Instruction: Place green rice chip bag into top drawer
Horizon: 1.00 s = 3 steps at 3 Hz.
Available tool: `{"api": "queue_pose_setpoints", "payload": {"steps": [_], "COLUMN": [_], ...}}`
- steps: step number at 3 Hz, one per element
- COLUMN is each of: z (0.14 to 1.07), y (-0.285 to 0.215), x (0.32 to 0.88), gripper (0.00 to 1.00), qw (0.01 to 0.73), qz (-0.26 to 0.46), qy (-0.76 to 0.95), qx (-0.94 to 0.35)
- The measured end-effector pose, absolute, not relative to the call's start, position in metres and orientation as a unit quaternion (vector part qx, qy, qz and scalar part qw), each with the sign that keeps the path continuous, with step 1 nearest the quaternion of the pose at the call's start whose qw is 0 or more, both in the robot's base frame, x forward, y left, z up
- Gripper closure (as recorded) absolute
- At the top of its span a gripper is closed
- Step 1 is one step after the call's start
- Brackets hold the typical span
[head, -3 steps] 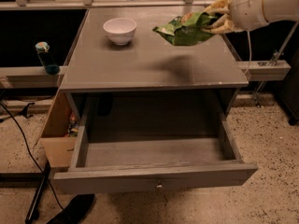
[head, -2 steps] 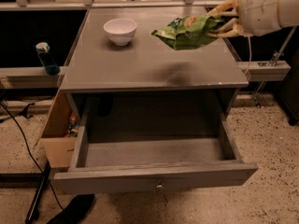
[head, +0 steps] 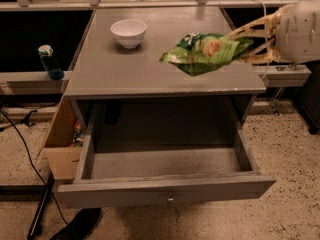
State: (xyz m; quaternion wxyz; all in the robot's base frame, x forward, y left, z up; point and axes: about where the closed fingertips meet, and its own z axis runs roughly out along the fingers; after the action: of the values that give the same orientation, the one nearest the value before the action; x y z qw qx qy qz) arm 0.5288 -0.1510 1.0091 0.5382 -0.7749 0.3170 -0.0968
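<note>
The green rice chip bag [head: 206, 53] hangs in the air above the right front part of the grey cabinet top [head: 125, 69]. My gripper [head: 246, 42] reaches in from the right and is shut on the bag's right end. The top drawer [head: 165, 191] stands pulled open below, with a small knob at the centre of its front, and its inside looks bare. The bag is above the cabinet top, behind the drawer's opening.
A white bowl [head: 129, 32] stands at the back left of the cabinet top. A tan cardboard box [head: 62, 146] sits left of the drawer. A blue bottle [head: 50, 62] stands on a ledge at left. Cables and a dark shoe [head: 75, 226] lie on the speckled floor.
The gripper has carried the bag forward, toward the cabinet's front edge. The drawer and bowl have not moved.
</note>
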Motion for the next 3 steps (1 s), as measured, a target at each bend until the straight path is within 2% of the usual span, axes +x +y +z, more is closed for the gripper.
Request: {"api": "queue_pose_setpoints", "payload": {"steps": [3], "z": [0.989], "y": [-0.145], "x": [0.513], "gripper": [1.0], "qw": [0.523], "qz": [-0.12], "qy": [0.251], "qx": [-0.806]}}
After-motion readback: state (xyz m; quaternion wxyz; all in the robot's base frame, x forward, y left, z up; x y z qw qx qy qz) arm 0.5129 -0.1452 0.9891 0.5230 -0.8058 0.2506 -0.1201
